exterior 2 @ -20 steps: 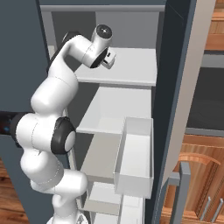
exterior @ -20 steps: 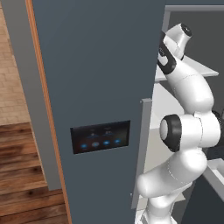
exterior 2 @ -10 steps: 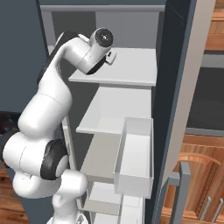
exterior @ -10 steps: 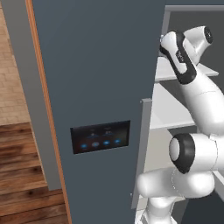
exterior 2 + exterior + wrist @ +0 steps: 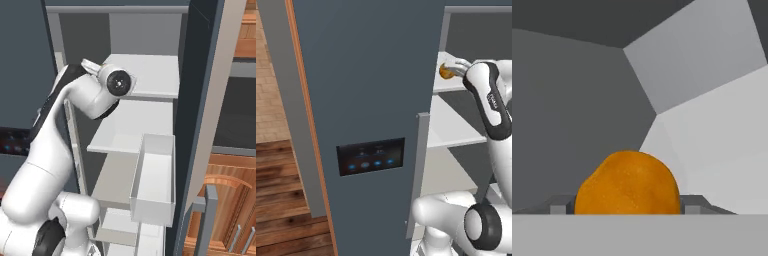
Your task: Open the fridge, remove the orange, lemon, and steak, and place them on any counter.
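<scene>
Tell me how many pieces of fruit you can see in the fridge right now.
1. An orange sits between the gripper fingers, over the upper white shelf at the fridge's left side. A lemon may be hidden elsewhere behind the arm or door.

No text, brand or number can be read anywhere. The fridge (image 5: 371, 75) carries a small black control panel (image 5: 371, 156) on its door in the left base view, with a row of blue-lit round symbols and faint pale marks above them, all too small and blurred to make out. The arm (image 5: 491, 102) bears a faint grey marking on its dark upper link, also illegible. The white shelves (image 5: 145, 75) carry no labels.
</scene>
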Available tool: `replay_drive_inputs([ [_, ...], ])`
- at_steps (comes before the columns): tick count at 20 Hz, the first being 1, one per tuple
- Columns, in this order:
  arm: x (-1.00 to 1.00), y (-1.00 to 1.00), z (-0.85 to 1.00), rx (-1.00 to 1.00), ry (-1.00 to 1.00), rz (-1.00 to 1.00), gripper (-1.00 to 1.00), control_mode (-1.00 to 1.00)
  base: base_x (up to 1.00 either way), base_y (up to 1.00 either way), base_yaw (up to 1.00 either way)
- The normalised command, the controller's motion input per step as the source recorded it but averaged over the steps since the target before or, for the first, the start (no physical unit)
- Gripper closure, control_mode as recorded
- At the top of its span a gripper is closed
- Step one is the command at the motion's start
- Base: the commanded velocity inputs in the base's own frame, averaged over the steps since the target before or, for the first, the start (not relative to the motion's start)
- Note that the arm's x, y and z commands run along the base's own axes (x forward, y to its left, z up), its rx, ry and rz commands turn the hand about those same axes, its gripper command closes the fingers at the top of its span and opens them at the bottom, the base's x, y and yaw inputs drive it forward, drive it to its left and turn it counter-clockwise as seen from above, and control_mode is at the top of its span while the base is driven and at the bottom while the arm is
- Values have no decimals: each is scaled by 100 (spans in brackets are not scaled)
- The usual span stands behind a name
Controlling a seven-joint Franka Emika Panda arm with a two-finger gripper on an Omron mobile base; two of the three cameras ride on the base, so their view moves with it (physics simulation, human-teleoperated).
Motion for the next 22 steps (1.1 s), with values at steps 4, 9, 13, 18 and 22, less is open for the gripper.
replay_drive_inputs([
  [4, -100, 0, -34, -9, 0, 0, 100, -100, 0, 0, 0],
  [9, -100, 7, -24, -6, 6, 0, 100, -100, 0, 0, 0],
  [13, -99, 26, -6, -7, 8, 0, 100, -100, 0, 0, 0],
  [18, -75, 28, -2, -12, 6, 0, 100, -100, 0, 0, 0],
  [22, -37, 24, -12, -13, 10, 0, 100, -100, 0, 0, 0],
])
